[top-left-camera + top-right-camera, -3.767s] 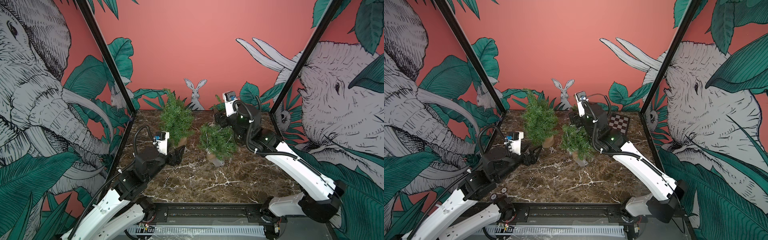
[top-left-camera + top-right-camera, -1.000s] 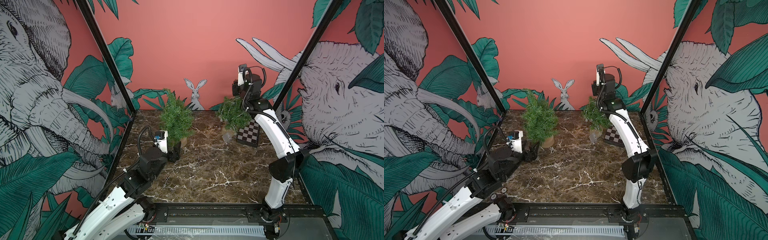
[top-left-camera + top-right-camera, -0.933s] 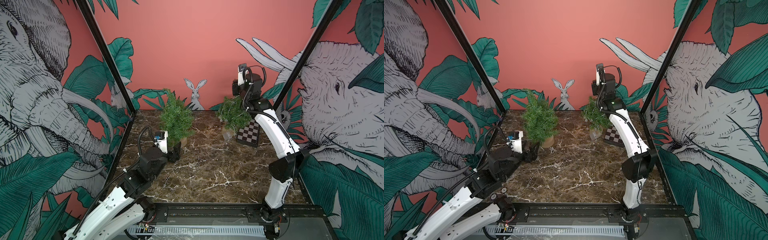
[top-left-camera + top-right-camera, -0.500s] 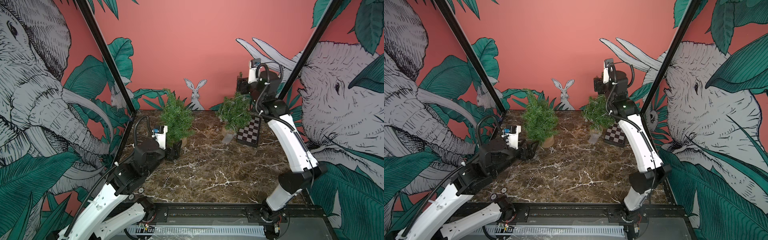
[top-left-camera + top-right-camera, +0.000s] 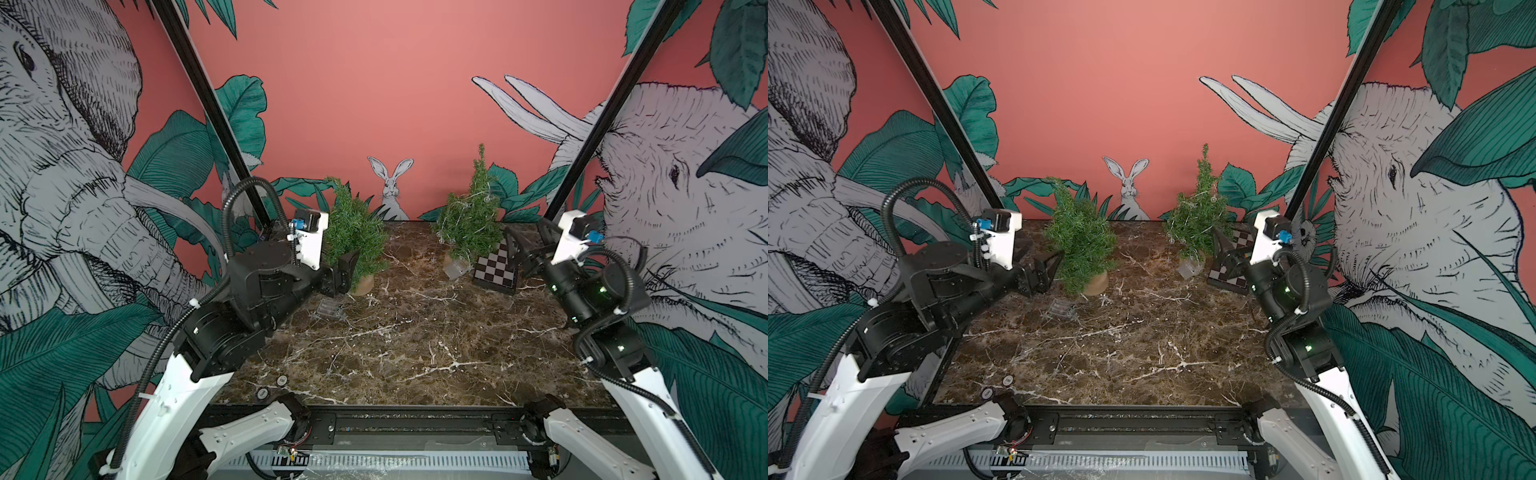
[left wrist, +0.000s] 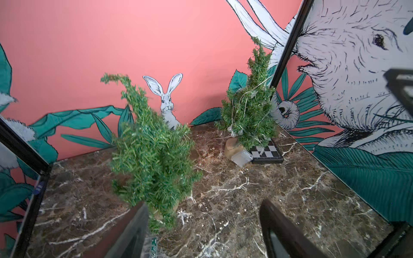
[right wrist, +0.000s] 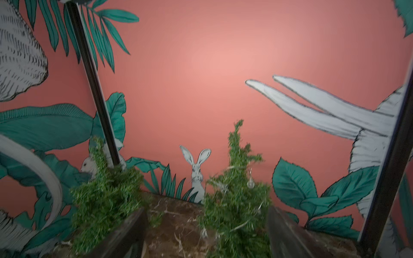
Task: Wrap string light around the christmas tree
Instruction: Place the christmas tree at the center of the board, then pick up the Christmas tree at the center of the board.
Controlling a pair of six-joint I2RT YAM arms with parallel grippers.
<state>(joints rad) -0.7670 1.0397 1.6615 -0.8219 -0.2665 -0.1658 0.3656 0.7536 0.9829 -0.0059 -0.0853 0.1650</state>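
Standing upright at upper right of centre in both top views, the wrapped tree (image 5: pixel 471 226) carries the string light (image 6: pixel 240 107); its clear battery box (image 5: pixel 454 269) rests at the trunk, beside the checkered board (image 5: pixel 496 274). Left gripper (image 5: pixel 338 274) and right gripper (image 5: pixel 517 253) are spread, empty. Both wrist views resolve individual bulbs.
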